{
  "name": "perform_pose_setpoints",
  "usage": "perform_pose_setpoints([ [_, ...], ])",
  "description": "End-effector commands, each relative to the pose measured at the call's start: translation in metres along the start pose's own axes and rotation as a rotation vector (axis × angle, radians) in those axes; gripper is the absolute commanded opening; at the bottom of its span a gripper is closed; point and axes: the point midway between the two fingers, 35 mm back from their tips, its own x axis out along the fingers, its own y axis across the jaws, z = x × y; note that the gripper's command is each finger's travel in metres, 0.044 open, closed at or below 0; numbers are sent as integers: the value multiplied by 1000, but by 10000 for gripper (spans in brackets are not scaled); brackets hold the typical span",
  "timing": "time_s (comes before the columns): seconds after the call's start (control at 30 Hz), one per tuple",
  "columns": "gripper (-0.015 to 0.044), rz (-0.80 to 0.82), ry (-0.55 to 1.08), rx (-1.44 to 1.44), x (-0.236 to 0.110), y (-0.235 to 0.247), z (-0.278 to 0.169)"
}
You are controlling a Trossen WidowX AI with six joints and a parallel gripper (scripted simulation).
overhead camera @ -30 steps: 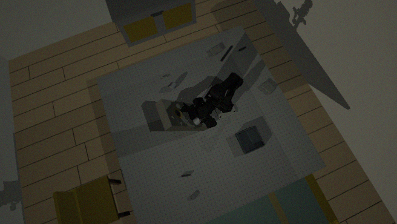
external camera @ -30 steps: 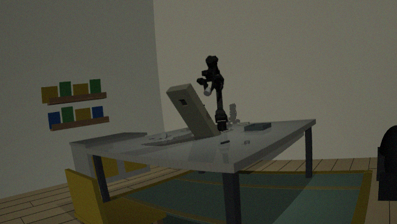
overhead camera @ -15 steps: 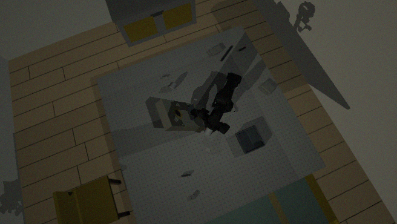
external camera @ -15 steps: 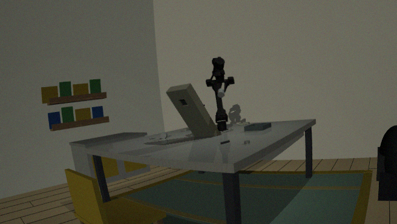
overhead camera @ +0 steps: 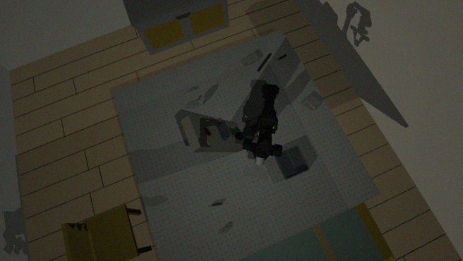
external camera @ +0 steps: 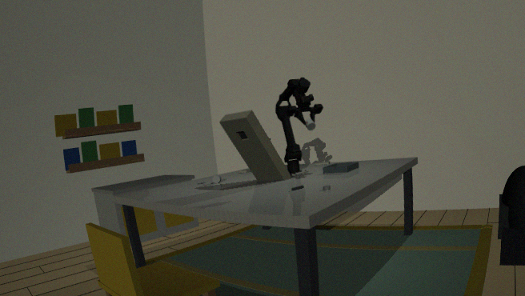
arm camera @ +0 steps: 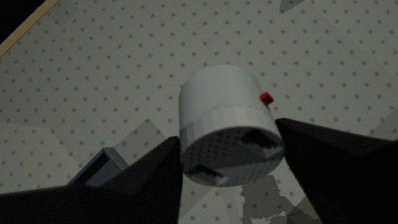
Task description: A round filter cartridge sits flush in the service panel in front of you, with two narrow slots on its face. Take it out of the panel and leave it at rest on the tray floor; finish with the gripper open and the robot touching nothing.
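Wrist view: the white, round filter cartridge is clamped between the two dark fingers of the black parallel-jaw gripper. One finger is pressed against each side of the drum near its slotted face. The two narrow slots are seen on the near face, and a small red tab projects from the cylinder wall. The cartridge is carried in the air above the grey dotted desk surface.

In the exterior view, the cartridge is held high above the desk, clear of the tilted beige service panel. A dark square opening is visible in the panel face. The flat blue-grey tray lies near the far right corner of the desk, well below the cartridge.

In the top view, the gripper and cartridge are located between the panel and the tray, just beside the tray's rim. Small loose parts lie scattered towards the near edge of the desk.
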Motion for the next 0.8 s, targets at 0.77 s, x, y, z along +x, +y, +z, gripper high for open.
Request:
perform_pose_setpoints([
  [0.77,0,235,-18,-378,44,103,-42],
])
